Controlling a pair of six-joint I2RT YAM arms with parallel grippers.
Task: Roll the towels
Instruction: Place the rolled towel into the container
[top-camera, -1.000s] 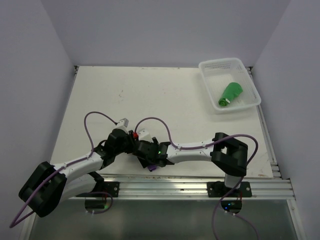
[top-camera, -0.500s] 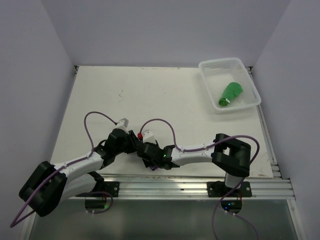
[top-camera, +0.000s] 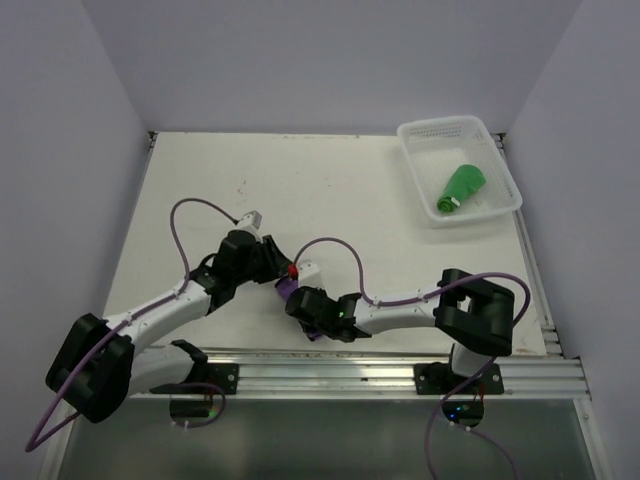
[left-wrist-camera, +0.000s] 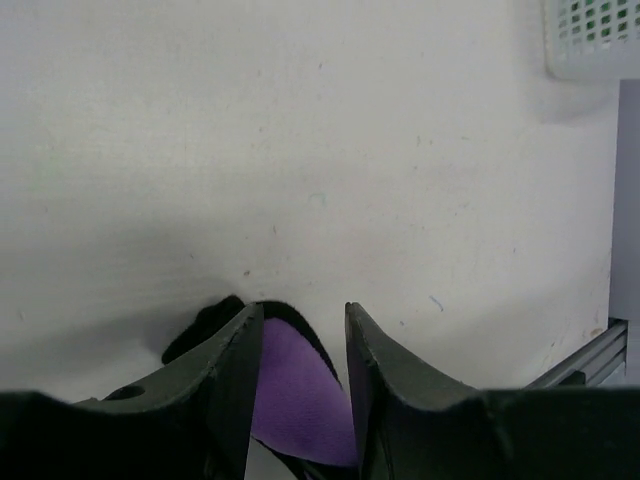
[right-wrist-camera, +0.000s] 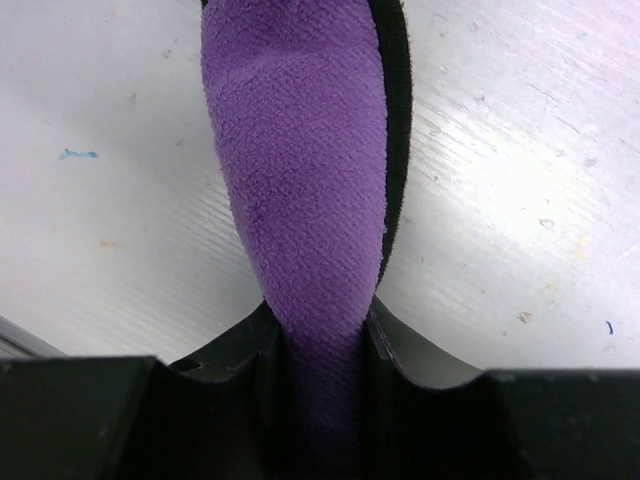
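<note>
White table (top-camera: 300, 190) seen from above, with both wrist views. At its far right corner stands a white lattice basket (top-camera: 430, 135); the green towel (top-camera: 460, 188) lies inside it as a loose roll, set diagonally. The purple towel (right-wrist-camera: 300, 150) is near the front edge, between the two arms and well apart from the basket. The right gripper (right-wrist-camera: 320, 330) is clamped on one end of it, squeezing the cloth into a narrow waist that widens into a plush purple band edged in black. The left gripper (left-wrist-camera: 298, 320) is part open and rising away from this towel: purple cloth shows in the gap between its fingers, and a black corner rests on the table beside them.
</note>
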